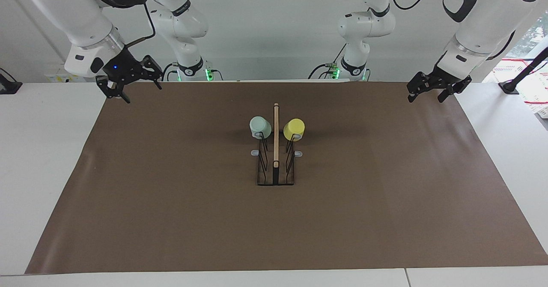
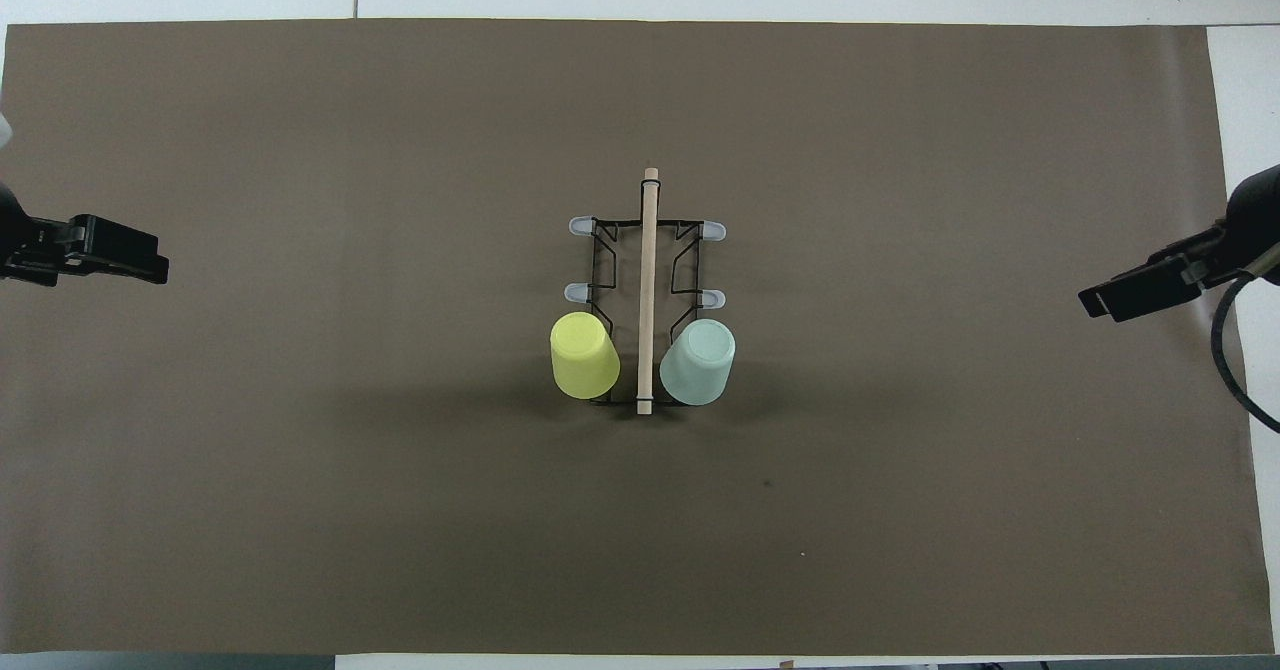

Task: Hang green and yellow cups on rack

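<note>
The rack [image 1: 276, 173] stands in the middle of the brown mat, its wooden bar [image 2: 648, 280] running along its middle. The pale green cup [image 1: 260, 127] hangs upside down on the prong nearest the robots on the side toward the right arm's end; it also shows in the overhead view [image 2: 697, 362]. The yellow cup [image 1: 294, 128] hangs the same way on the matching prong toward the left arm's end, also seen from overhead [image 2: 585, 355]. My right gripper [image 1: 143, 93] and my left gripper [image 1: 426, 100] are open, empty and raised over the mat's two ends.
The brown mat [image 1: 171, 201] covers most of the white table [image 1: 43, 150]. The other grey-tipped prongs [image 2: 580, 225] of the rack carry nothing. In the overhead view my left gripper [image 2: 150, 265] and right gripper [image 2: 1100, 302] show at the mat's two ends.
</note>
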Action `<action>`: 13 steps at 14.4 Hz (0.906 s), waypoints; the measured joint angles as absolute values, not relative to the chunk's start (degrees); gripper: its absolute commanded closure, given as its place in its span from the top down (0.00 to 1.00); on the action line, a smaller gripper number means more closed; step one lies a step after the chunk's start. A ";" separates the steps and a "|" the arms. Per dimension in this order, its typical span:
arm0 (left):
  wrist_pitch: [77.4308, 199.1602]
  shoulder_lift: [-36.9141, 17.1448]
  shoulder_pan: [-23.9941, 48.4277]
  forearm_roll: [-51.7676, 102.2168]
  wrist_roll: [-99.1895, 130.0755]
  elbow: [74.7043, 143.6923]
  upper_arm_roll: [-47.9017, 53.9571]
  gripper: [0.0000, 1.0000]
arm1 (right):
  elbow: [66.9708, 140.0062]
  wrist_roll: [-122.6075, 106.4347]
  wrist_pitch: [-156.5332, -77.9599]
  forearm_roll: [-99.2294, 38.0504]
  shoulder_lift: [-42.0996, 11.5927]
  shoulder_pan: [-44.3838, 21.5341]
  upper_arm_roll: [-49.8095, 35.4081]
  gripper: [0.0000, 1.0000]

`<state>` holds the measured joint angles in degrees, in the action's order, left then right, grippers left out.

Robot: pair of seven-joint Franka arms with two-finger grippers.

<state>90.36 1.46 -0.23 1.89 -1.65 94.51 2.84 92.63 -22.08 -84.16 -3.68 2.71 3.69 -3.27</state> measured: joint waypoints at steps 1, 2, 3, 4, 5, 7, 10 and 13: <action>90.36 1.46 -0.23 1.89 -1.65 94.51 2.84 1.00 | 92.70 -19.12 -83.01 -2.12 3.34 1.61 -1.48 1.00; 90.36 1.46 -0.24 1.89 -1.65 94.51 2.84 1.00 | 93.06 -15.37 -82.46 -0.93 3.72 0.71 -0.58 1.00; 90.36 1.46 -0.24 1.89 -1.65 94.52 2.84 1.00 | 93.66 -11.24 -82.39 -0.36 3.91 0.30 0.07 1.00; 90.36 1.46 -0.24 1.89 -1.65 94.52 2.84 1.00 | 94.20 -7.52 -82.40 -0.25 3.88 -0.12 0.73 1.00; 90.36 1.46 -0.24 1.89 -1.65 94.52 2.84 1.00 | 94.59 -4.92 -82.42 -0.14 3.73 -0.81 1.66 1.00; 90.36 1.46 -0.24 1.89 -1.65 94.52 2.84 1.00 | 94.42 -3.26 -82.42 0.06 2.87 -1.42 3.40 1.00; 90.36 1.46 -0.24 1.89 -1.65 94.52 2.84 1.00 | 93.30 -3.09 -82.42 1.29 1.31 -1.24 4.21 1.00; 90.36 1.46 -0.24 1.89 -1.65 94.52 2.84 1.00 | 92.29 -2.78 -81.53 1.25 0.57 -0.74 4.19 1.00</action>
<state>90.36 1.46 -0.24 1.89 -1.65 94.52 2.84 92.29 -2.78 -81.53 1.25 0.57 -0.74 4.19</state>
